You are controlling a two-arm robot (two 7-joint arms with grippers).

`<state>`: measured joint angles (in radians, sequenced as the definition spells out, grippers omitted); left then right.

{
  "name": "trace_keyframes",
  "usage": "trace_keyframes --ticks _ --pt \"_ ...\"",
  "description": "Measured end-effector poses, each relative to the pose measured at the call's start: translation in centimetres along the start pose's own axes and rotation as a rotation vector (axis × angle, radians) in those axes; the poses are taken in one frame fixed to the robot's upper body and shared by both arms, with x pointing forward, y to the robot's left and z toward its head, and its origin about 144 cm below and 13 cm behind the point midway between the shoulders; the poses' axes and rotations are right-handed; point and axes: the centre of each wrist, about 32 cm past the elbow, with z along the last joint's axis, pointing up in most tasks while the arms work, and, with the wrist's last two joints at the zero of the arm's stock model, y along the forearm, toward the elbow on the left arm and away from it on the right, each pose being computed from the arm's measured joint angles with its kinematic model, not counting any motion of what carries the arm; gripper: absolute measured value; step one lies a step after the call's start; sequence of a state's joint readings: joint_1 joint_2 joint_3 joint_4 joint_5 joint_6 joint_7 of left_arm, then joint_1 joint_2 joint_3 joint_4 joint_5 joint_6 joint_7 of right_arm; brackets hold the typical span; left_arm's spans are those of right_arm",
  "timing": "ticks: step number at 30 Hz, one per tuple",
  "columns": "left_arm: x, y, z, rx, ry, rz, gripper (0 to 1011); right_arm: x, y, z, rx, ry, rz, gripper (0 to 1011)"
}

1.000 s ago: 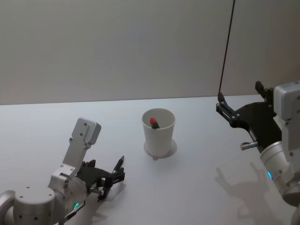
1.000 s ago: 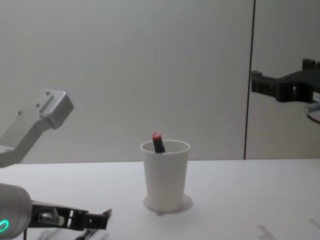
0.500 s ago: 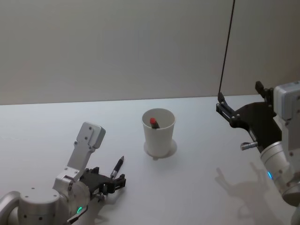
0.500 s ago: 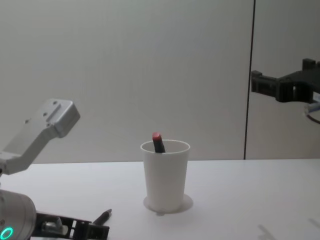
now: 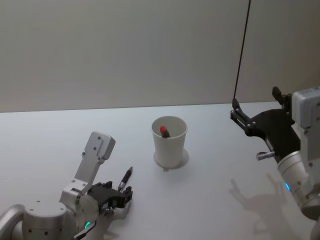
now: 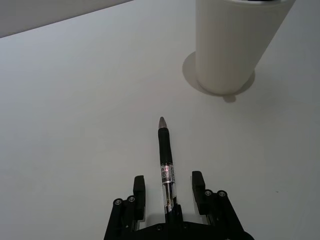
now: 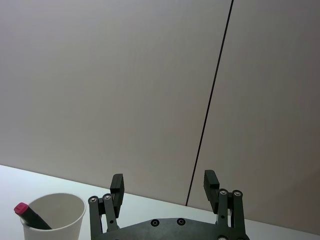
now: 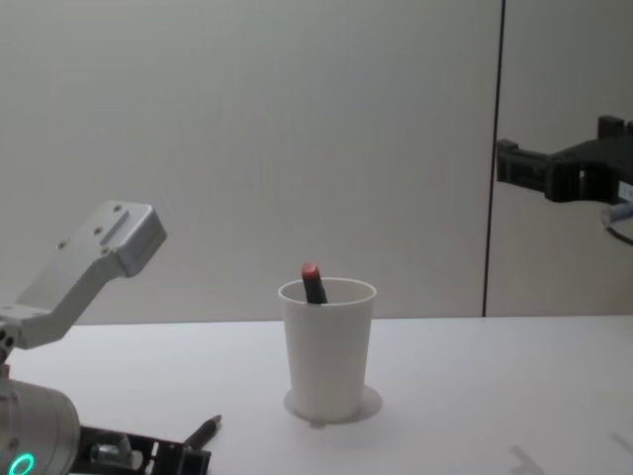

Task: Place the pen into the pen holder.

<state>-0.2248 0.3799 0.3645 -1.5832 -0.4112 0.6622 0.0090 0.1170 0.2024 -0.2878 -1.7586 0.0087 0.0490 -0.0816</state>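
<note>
I'm looking nearest first, at the left gripper [image 6: 168, 179], which is sitting low over the table [image 5: 225, 165] in the lower left of the head view. Its jaws are standing open, and nothing is being held. The pen [image 6: 164, 150] is lying flat on the table right between the two fingers [image 6: 139, 184], with a clear gap on either side, so nothing is touching the barrel.

This is the relation I'm steering by: the pen's long axis is running parallel to the fingers, rear end back toward the palm, tip pointing out and away from the gripper. I'm judging that closing would pinch across the barrel, roughly at its rear half, with no need to turn the wrist.

Farther out, the pen holder [image 5: 169, 142] is standing upright at the centre of the head view, up and to the right of the pen and well apart from it. A red-capped marker [image 5: 163, 130] is already leaning inside it against the rim.

Farthest, the right gripper [image 7: 164, 179] is hanging raised at the right edge of the head view, jaws open and empty, well away from the pen. The left arm is plainly the nearer one, so I'm treating the pick as its job.
</note>
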Motion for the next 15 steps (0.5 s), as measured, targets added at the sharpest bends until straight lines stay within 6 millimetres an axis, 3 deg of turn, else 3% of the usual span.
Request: trace_keyframes --ticks 15 --pt "-0.45 -0.08 0.03 0.01 0.004 0.001 497 0.0 0.0 0.0 0.0 0.0 0.0 1002"
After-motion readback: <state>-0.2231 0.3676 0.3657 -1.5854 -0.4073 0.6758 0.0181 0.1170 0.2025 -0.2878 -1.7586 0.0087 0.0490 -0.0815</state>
